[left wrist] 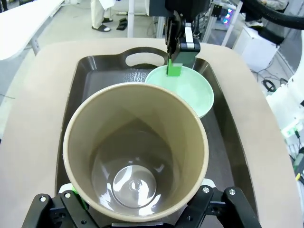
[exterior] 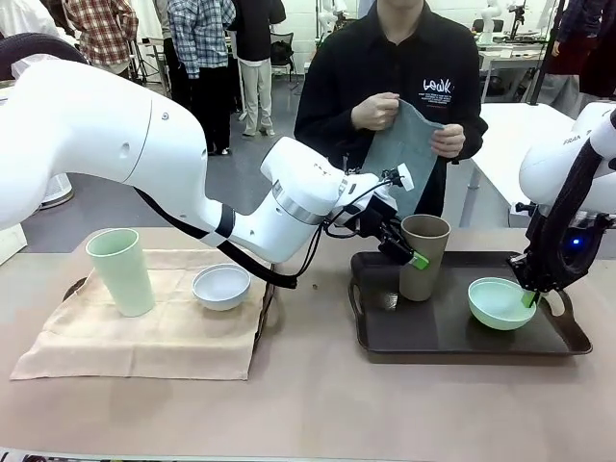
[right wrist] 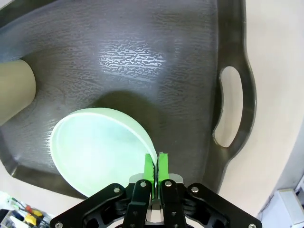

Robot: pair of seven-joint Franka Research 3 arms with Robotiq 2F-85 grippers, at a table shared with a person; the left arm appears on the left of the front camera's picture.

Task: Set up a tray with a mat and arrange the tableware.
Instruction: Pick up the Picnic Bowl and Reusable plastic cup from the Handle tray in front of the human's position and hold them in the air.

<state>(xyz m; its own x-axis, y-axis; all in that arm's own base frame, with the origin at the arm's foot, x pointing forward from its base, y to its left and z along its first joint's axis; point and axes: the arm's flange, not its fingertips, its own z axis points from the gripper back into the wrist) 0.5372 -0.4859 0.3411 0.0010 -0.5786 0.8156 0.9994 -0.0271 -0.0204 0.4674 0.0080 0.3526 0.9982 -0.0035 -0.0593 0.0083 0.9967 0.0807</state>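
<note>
Tabletop tray [exterior: 452, 339] holds taupe cup [exterior: 424, 258], left fingers [exterior: 397, 243] astride, grip unclear; right fingers [right wrist: 166, 172] pinch mint bowl [exterior: 499, 304].

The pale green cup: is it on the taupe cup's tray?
No, the pale green cup stands on the beige cloth; the taupe cup is on the dark tray.

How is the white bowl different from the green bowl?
The white bowl sits on the beige mat; the green bowl sits on the dark tray. The right claw pinches the green bowl's rim; nothing touches the white bowl. Both are round, upright and empty.
</note>
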